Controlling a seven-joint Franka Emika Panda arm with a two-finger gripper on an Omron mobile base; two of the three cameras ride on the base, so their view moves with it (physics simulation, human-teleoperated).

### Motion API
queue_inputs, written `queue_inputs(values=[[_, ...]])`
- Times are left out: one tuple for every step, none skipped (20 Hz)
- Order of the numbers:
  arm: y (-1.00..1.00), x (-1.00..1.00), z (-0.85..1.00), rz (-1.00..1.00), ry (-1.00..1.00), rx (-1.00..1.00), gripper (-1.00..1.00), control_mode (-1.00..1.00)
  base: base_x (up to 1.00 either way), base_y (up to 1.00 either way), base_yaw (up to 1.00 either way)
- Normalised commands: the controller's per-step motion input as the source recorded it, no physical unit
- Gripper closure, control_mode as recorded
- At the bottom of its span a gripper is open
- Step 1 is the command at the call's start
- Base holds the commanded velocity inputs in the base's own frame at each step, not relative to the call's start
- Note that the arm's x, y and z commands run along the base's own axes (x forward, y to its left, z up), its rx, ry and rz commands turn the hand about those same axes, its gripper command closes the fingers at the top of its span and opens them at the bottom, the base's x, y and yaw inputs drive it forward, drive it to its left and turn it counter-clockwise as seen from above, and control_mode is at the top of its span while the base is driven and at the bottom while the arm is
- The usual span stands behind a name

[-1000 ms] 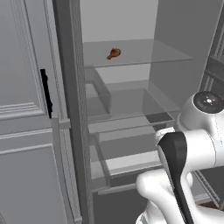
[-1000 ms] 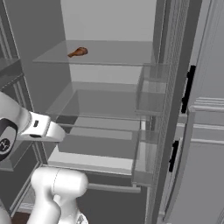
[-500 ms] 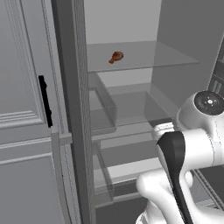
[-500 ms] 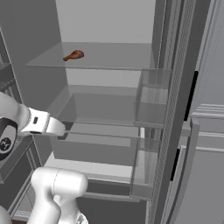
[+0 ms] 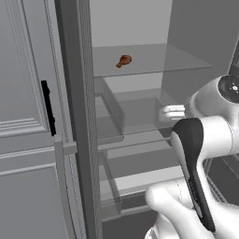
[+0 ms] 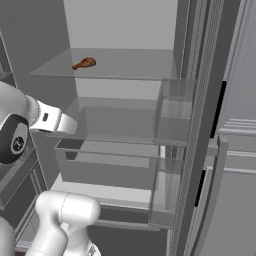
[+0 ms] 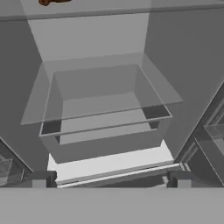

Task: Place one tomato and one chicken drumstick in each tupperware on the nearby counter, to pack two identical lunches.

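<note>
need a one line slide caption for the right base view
Open fridge with a lone chicken drumstick on the upper glass shelf, clear drawer below.

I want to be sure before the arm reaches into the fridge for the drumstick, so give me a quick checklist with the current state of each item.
1. Fridge open, shelves reachable: ok.
2. Chicken drumstick lying on the upper glass shelf: ok.
3. Gripper open and holding nothing: ok.
4. Gripper lined up with the drumstick: not ok; the hand view looks at the clear drawer below, with the drumstick at its top edge.
5. Path up to the shelf free: cannot tell.
6. Tomato located: no, none in view.
</note>
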Motion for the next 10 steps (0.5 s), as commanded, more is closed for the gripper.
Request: queue_inputs(values=[[0.31, 0.68, 0.97, 0.03, 0.00, 0.13, -1.00, -1.00, 0.00, 0.00, 0.00], [0.44, 0.71, 0.85, 0.02, 0.00, 0.05, -1.00, -1.00, 0.00, 0.00, 0.00], [0.49, 0.61, 0.82, 0.00, 0.01, 0.00, -1.00, -1.00, 0.00, 0.00, 0.00], [0.53, 0.43, 0.75, 0.00, 0.00, 0.00, -1.00, -1.00, 0.00, 0.00, 0.00], [0.43, 0.32, 0.64, 0.00, 0.00, 0.00, -1.00, -1.00, 0.00, 0.00, 0.00], [0.28, 0.33, 0.56, 0.01, 0.00, 0.00, -1.00, -1.00, 0.00, 0.00, 0.00], [0.17, 0.28, 0.39, 0.03, -0.02, 0.00, -1.00, -1.00, 0.00, 0.00, 0.00], [0.06, 0.31, 0.24, 0.04, -0.06, 0.00, -1.00, -1.00, 0.00, 0.00, 0.00], [0.00, 0.34, 0.15, 0.05, -0.06, 0.00, -1.00, -1.00, 0.00, 0.00, 0.00], [0.00, 0.35, 0.11, 0.06, -0.08, 0.00, -1.00, -1.00, 0.00, 0.00, 0.00]])
